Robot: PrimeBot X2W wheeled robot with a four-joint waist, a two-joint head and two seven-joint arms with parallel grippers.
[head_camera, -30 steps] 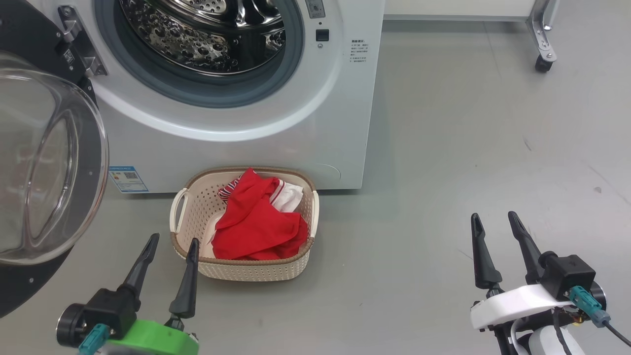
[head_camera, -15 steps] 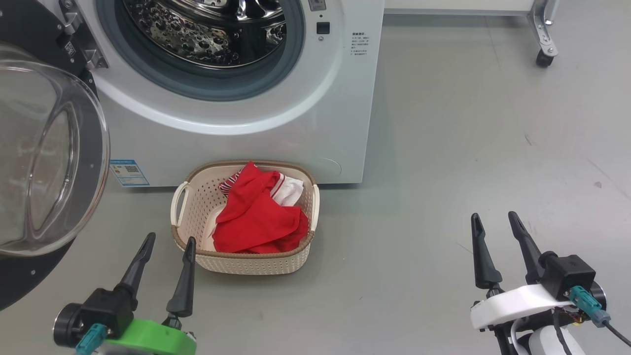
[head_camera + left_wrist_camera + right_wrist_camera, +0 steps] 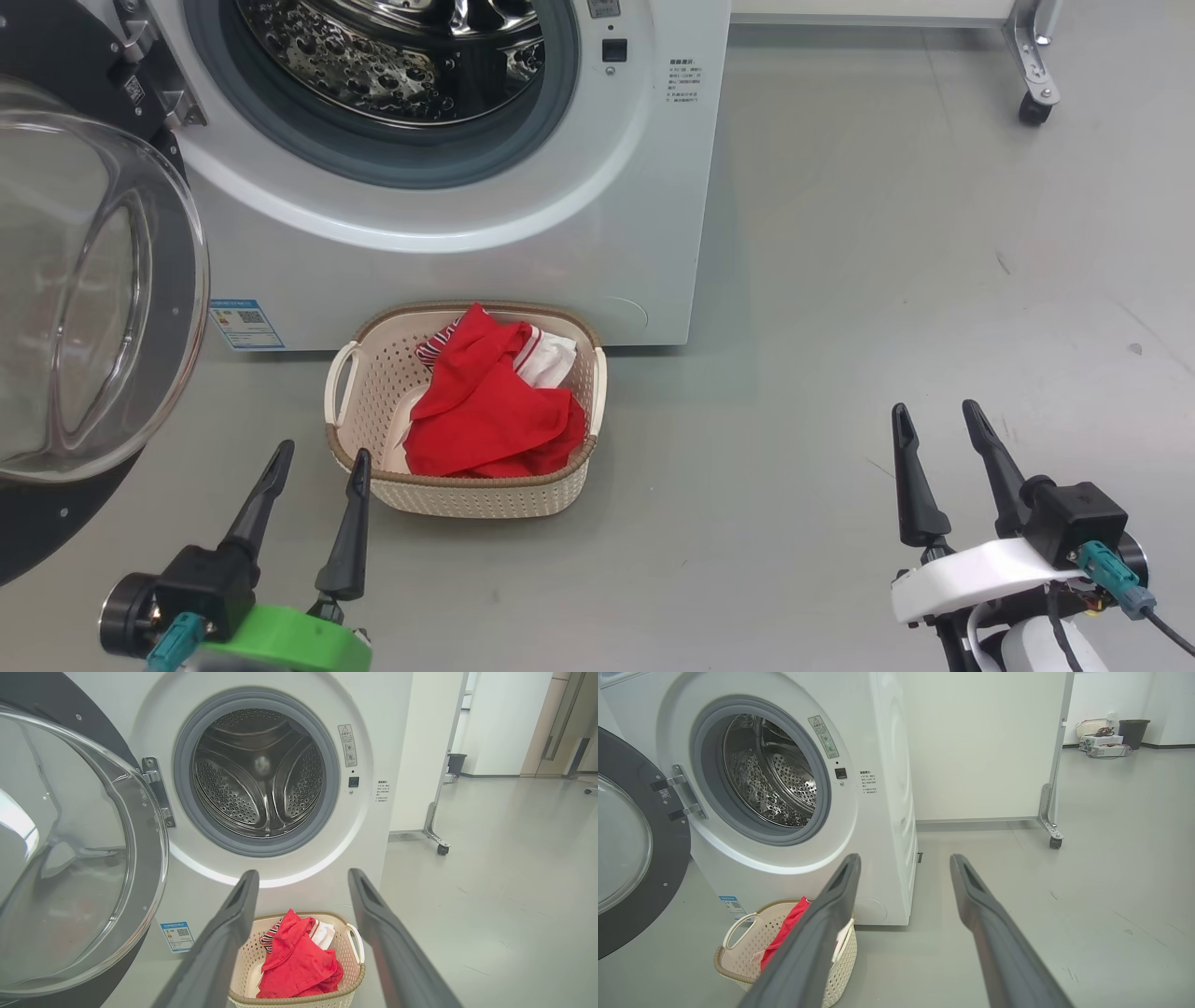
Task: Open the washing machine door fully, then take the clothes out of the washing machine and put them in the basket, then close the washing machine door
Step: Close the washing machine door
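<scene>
Washing machine door (image 3: 103, 299): swung wide, left of basket (image 3: 467, 497)
Clothes (image 3: 485, 420): inside basket
Left gripper (image 3: 323, 454), right gripper (image 3: 934, 409): jaws spread wide — empty

Everything is bright and even, with soft white light from above; the grey floor (image 3: 887, 280) has a pale shine. A faint shadow lies on the floor just right of the washing machine (image 3: 467, 271); a thin one sits under the basket (image 3: 467, 495). At the left edge the washing machine door (image 3: 93, 308) shows white glare streaks; the steel drum (image 3: 392, 65) at the top sparkles. The head view is sharp. In the wrist views straight lines lean near the edges, and the left gripper (image 3: 302, 872) fingers (image 3: 219, 952) look a little fuzzy up close.
</scene>
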